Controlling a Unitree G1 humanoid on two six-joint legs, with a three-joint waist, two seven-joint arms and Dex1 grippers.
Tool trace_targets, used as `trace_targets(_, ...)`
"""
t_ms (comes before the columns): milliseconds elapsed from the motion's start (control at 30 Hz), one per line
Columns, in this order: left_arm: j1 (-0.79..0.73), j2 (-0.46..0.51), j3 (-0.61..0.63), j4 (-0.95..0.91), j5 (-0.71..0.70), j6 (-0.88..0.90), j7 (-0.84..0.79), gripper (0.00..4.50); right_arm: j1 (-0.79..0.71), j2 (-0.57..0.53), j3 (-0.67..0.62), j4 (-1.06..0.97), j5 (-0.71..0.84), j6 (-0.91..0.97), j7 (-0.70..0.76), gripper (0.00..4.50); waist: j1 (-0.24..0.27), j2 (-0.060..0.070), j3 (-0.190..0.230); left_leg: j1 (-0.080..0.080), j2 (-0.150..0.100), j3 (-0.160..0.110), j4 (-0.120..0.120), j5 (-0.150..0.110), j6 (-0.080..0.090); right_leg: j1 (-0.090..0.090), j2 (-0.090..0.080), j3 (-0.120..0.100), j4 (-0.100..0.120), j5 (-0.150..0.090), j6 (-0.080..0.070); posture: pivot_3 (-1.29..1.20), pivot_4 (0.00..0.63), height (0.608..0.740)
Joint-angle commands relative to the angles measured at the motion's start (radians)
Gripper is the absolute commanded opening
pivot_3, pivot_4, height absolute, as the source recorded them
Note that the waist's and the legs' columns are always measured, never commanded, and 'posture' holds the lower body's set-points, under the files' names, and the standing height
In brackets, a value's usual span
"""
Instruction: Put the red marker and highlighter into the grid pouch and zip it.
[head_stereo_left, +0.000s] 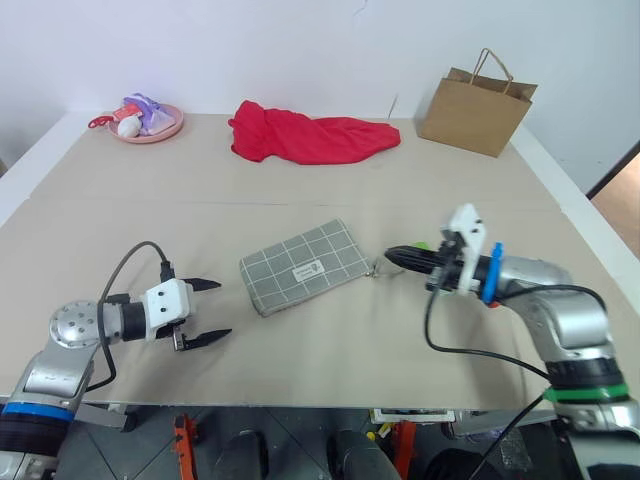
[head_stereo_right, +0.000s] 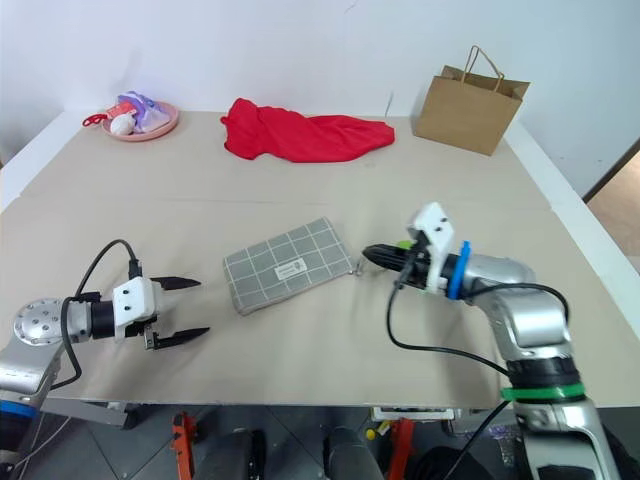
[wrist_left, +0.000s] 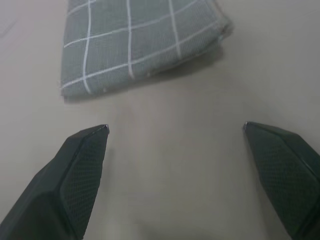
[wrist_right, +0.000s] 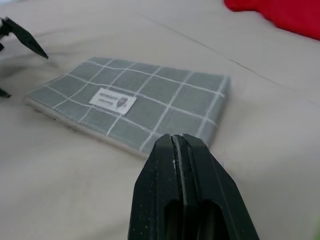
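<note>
Partly hidden, highlighter (head_stereo_left: 423, 245) peeks behind right tool (head_stereo_left: 392, 256)

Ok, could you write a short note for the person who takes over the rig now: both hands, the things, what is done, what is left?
Left hand: open, empty, at the left end of the grid pouch.
Right hand: shut, nothing between its fingers, tips by the zipper pull.
Pouch: flat on the table, mid-table.
A green bit behind the right hand may be the highlighter.
Done: cannot confirm.
Left: check both pens, load, zip.
</note>
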Motion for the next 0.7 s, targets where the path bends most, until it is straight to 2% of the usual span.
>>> trace_targets(33,-0.033,-0.001,-0.039,0.032,0.026,-0.051,-0.017,4.50,-0.073,0.077,0.111,0.054,-0.118,-0.061,-0.053,0.13,-0.001,0.000,0.000,0.000,0.000,0.000,0.000,0.000,0.000,0.000,0.000,0.000,0.000,0.000,0.000,0.00,0.150,0.740)
trace_targets(333,-0.037,-0.006,-0.055,0.041,0.014,-0.065,-0.022,4.50,-0.187,0.180,0.193,0.288,-0.273,-0.169,-0.119,0.13,-0.003,0.000,0.000,0.000,0.000,0.000,0.002,0.000,0.000,0.000,-0.001,-0.002,0.000,0.001,-0.001,0.00,0.150,0.740)
trace_targets(500,-0.060,-0.008,-0.067,0.038,0.027,-0.086,-0.018,4.50,-0.196,0.183,0.193,0.302,-0.291,-0.176,-0.087,0.13,-0.002,0.000,0.000,0.000,0.000,-0.001,0.002,0.000,0.000,0.000,-0.001,-0.003,0.001,0.000,-0.001,0.00,0.150,0.740)
trace_targets(700,-0.201,-0.040,-0.086,0.041,0.058,-0.136,0.013,4.50,-0.158,0.150,0.254,0.299,-0.382,-0.222,-0.061,0.13,0.000,0.000,0.000,0.000,-0.001,-0.001,0.003,0.000,0.000,0.001,-0.001,-0.004,0.002,0.000,-0.001,0.00,0.150,0.740)
